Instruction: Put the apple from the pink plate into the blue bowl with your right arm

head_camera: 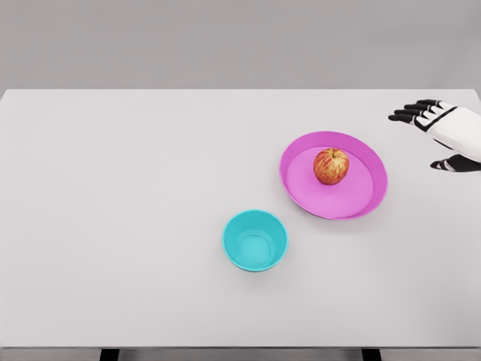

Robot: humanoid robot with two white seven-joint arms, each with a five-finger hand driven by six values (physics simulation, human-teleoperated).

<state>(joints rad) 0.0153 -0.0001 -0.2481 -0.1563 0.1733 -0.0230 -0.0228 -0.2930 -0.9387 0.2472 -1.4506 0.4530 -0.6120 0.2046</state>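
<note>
While the apple (331, 166) sits upright on the pink plate (299, 188), the blue bowl (255, 241) stands just down-left of that plate. Right hand (432, 120): up-right of the plate, apart from it, fingers spread, holding nothing. White table (113, 226) beneath.

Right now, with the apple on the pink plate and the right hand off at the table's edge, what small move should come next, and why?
Probably swing the right hand left and down toward the apple. Its fingers are spread and hold nothing, well right of the pink plate, so the task has not begun. The blue bowl has nothing in it.
</note>
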